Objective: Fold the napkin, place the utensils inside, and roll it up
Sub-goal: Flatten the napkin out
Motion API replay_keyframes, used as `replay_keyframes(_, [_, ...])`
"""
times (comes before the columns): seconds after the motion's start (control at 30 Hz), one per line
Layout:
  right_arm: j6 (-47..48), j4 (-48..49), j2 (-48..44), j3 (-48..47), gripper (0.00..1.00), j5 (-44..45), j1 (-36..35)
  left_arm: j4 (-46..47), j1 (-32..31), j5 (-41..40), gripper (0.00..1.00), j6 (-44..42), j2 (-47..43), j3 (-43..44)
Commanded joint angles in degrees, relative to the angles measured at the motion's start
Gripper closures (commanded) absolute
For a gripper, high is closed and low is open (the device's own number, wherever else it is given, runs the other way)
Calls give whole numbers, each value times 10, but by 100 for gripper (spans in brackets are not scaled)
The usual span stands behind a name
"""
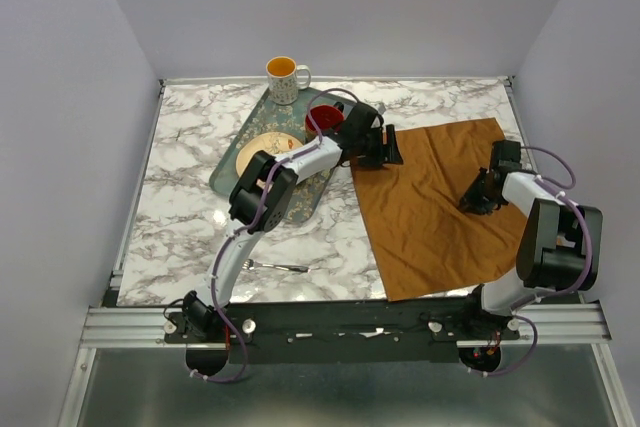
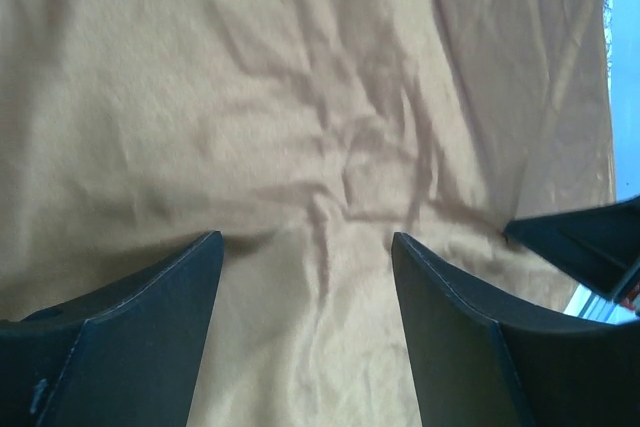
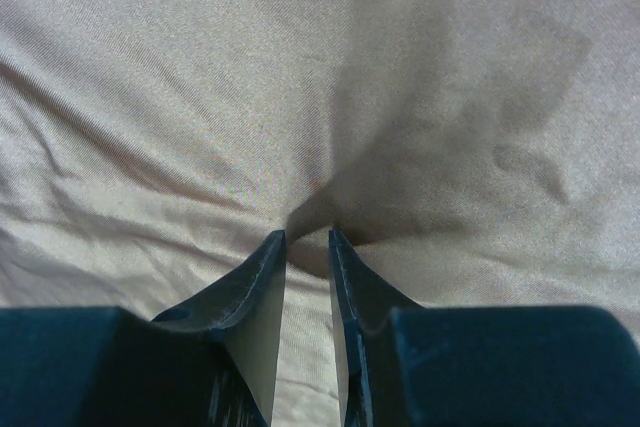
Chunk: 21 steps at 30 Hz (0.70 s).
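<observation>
The rust-brown napkin [image 1: 425, 217] lies spread flat on the right half of the marble table. My left gripper [image 1: 388, 153] is open over the napkin's far left edge, with its jaws wide apart just above the wrinkled cloth [image 2: 300, 97]; it is empty in the left wrist view [image 2: 306, 239]. My right gripper [image 1: 470, 202] is on the napkin's right part. In the right wrist view [image 3: 306, 235] its jaws are nearly closed and hold nothing. A thin silvery fork [image 1: 278, 266] lies on the table near the front, left of the napkin.
A dark green patterned tray [image 1: 228, 162] stands left of the napkin and holds a tan plate [image 1: 262, 152] and a red cup [image 1: 324, 117]. A yellow-lined mug [image 1: 285, 77] stands at the tray's far end. The napkin's front corner reaches the table's near edge.
</observation>
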<state>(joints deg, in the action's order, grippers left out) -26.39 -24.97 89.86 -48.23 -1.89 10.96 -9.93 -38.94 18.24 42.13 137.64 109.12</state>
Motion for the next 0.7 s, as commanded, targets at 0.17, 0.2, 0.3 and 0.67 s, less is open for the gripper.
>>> replay_keyframes(0.17, [-16, -58, -11, 43, 67, 11, -1, -32, 11, 42, 21, -24, 66, 82])
replay_keyframes(0.2, [-15, -59, -2, 38, 67, 15, -1, -37, 12, 46, 20, -25, 72, 92])
replay_keyframes(0.3, [-22, -50, 7, 37, 67, -5, 0, -44, 18, 50, 19, -15, 99, 129])
replay_keyframes(0.67, [-17, -35, 29, 2, 66, -34, -1, -24, 40, 64, 19, 11, 129, 167])
